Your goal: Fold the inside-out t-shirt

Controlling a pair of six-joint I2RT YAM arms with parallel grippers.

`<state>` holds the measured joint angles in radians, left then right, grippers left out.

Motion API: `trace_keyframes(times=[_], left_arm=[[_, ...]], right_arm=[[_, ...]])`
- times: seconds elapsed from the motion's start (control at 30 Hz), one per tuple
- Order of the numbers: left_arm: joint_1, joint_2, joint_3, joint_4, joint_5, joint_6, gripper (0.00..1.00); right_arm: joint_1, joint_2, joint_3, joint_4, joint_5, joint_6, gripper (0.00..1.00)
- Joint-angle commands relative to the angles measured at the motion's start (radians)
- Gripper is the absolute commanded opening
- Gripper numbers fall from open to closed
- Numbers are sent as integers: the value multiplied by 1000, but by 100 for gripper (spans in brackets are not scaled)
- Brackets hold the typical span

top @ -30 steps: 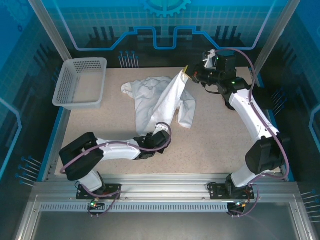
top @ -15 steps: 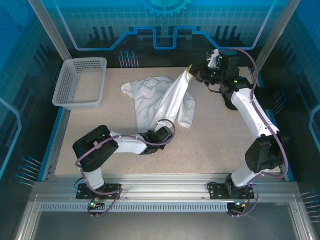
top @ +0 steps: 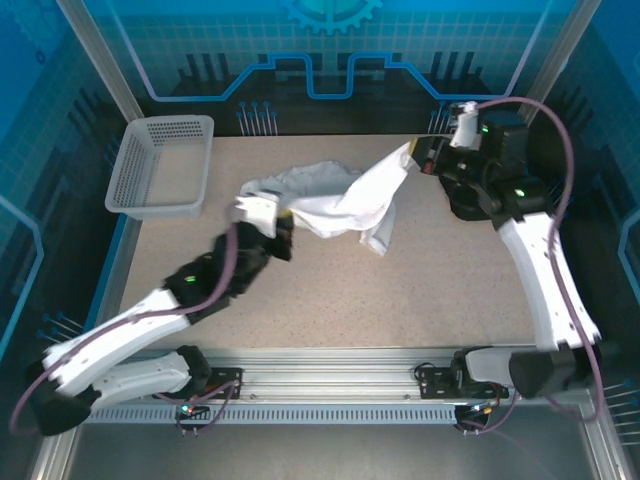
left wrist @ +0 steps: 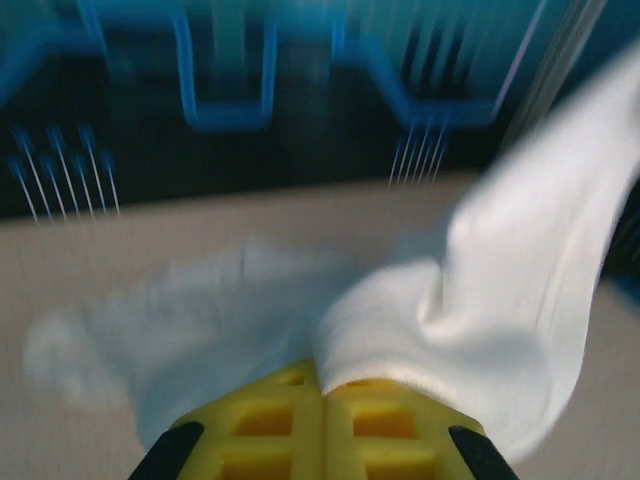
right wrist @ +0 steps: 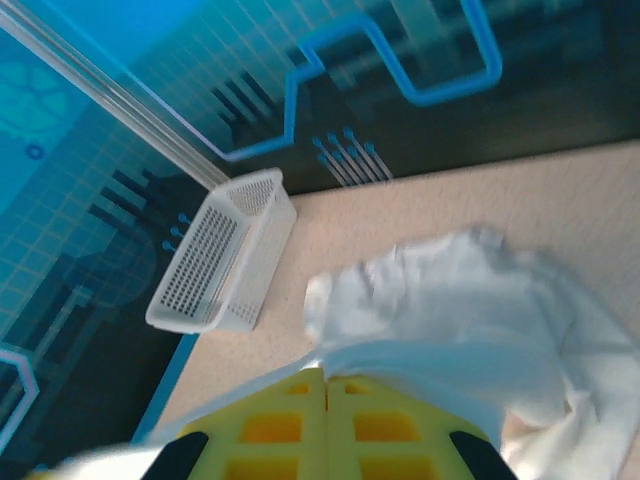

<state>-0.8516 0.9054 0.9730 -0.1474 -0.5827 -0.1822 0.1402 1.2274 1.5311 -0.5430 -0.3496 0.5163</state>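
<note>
The inside-out t-shirt [top: 345, 205] is white and wrinkled, and hangs stretched above the table between my two grippers. My left gripper [top: 288, 214] holds its near-left edge; in the left wrist view the yellow fingertips [left wrist: 290, 420] are pressed together on a fold of cloth [left wrist: 500, 290]. My right gripper [top: 420, 158] holds the far-right edge up high at the back right. Its yellow fingertips [right wrist: 270, 425] are also shut on cloth [right wrist: 450, 300]. One sleeve and part of the body still lie on the table at the back.
A white perforated basket [top: 160, 165] stands at the back left corner of the beige table [top: 400, 290], also seen in the right wrist view as the basket [right wrist: 225, 265]. Blue enclosure walls ring the table.
My left gripper has shut on the shirt's near edge and lifted it up and to the left. My right gripper moved right and higher, pulling the cloth taut between them.
</note>
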Motion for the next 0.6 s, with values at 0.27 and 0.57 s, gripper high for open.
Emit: trace_keyframes(times=[0.27, 0.57], left_arm=[[129, -8, 412, -169, -162, 196, 0], [629, 411, 657, -172, 295, -25, 0]], right_arm=[[-5, -276, 135, -98, 184, -128, 0], [-11, 32, 186, 172, 238, -123, 0]])
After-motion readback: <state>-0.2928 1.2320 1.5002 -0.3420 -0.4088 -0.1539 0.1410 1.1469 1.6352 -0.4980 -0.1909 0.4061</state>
